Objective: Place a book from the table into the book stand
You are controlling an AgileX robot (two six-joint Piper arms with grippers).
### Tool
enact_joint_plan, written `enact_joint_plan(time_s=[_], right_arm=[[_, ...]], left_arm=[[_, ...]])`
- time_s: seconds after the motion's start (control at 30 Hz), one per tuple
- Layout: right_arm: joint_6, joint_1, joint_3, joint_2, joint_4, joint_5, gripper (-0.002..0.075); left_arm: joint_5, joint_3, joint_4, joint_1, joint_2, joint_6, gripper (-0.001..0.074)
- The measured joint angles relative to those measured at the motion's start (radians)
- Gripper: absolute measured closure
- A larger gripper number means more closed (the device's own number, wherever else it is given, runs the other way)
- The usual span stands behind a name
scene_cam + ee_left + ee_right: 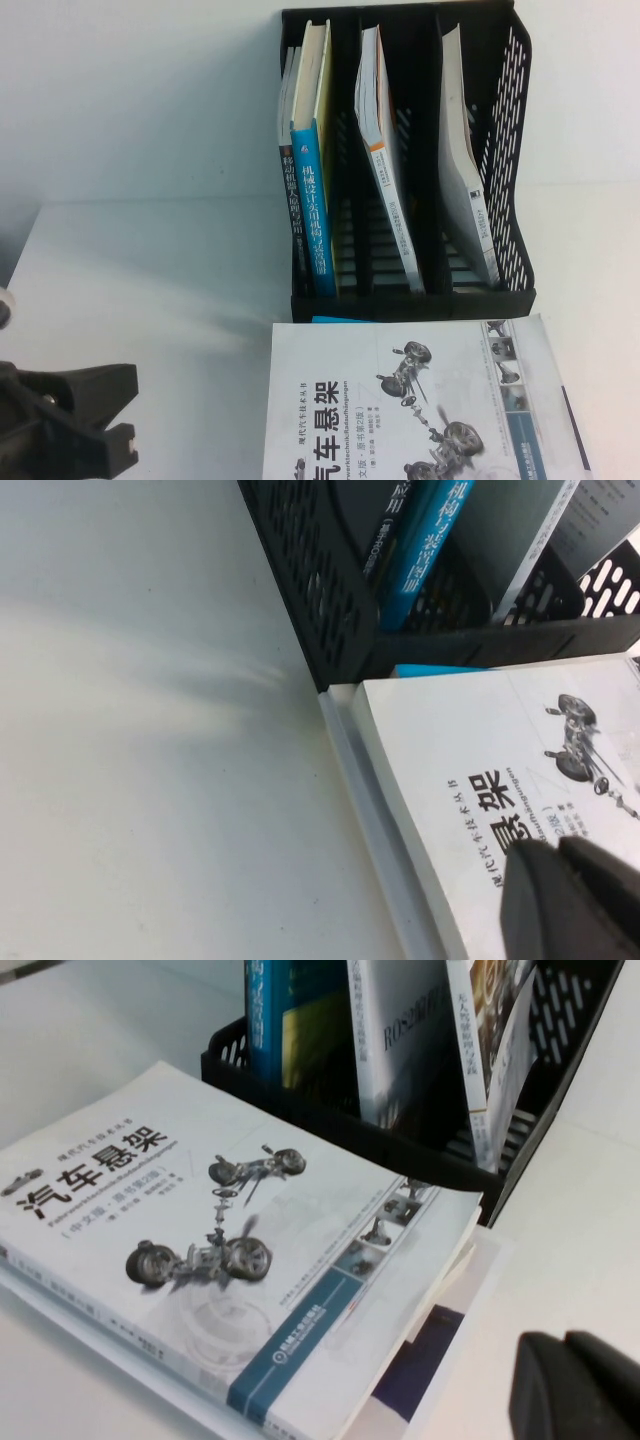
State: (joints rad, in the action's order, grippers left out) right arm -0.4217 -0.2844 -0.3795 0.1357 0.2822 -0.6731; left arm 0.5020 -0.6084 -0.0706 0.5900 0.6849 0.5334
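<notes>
Blue-spined and pale yellow-green on the cover, the book stands upright in the left slot of the black book stand, pressed beside a darker-spined volume, so the task looks all but complete. The left gripper hangs well above the near left part of the white tabletop, well apart from the stand; whether it is spread or pressed together cannot be told. The right gripper shows only as a dark tip in its own wrist view, near the right corner of the stack in front of the stand, and its state cannot be told either. What seems left is a clean exit: each arm is best drawn back and upward toward the robot's side, not across the stand's front lip, so nothing nudges the book out of true. A white-grey car-suspension book lies flat on top of that stack, its far edge just beside the front lip, which leaves almost no gap there. Open room lies to the left, where the tabletop is bare up to the stand's perforated wall. Thin white-spined books lean in the middle slot and the right slot, loose enough, by the look of them, to tip if the stand is jolted.
</notes>
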Motion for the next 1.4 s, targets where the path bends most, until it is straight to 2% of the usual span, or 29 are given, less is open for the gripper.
enact_joint_plan(time_s=[0.17, 0.27, 0.33, 0.43, 0.6, 0.8, 0.93, 1.03, 1.4], right_arm=[[0.002, 0.000, 0.000, 0.000, 0.000, -0.035, 0.0729], [0.002, 0.000, 0.000, 0.000, 0.000, -0.038, 0.0729], [0.002, 0.000, 0.000, 0.000, 0.000, -0.038, 0.0729], [0.002, 0.000, 0.000, 0.000, 0.000, -0.038, 0.0729], [0.002, 0.000, 0.000, 0.000, 0.000, -0.038, 0.0729], [0.002, 0.000, 0.000, 0.000, 0.000, -0.038, 0.0729], [0.002, 0.000, 0.000, 0.000, 0.000, -0.038, 0.0729], [0.002, 0.000, 0.000, 0.000, 0.000, -0.041, 0.0729], [0.002, 0.000, 0.000, 0.000, 0.000, -0.041, 0.0729]], left_arm=[[0.002, 0.000, 0.004, 0.000, 0.000, 0.000, 0.0736], [0.002, 0.008, -0.066, -0.014, -0.017, -0.059, 0.0736], [0.000, 0.028, -0.103, -0.066, -0.052, -0.111, 0.0736], [-0.029, 0.102, -0.126, -0.191, -0.154, -0.134, 0.0737], [-0.177, 0.299, -0.122, -0.365, -0.383, -0.140, 0.0737], [-0.260, 0.546, -0.095, -0.499, -0.632, -0.117, 0.0737], [-0.238, 0.629, -0.080, -0.518, -0.693, -0.110, 0.0737], [-0.183, 0.627, -0.074, -0.518, -0.693, -0.109, 0.0737], [-0.176, 0.626, -0.072, -0.518, -0.694, -0.109, 0.0737]])
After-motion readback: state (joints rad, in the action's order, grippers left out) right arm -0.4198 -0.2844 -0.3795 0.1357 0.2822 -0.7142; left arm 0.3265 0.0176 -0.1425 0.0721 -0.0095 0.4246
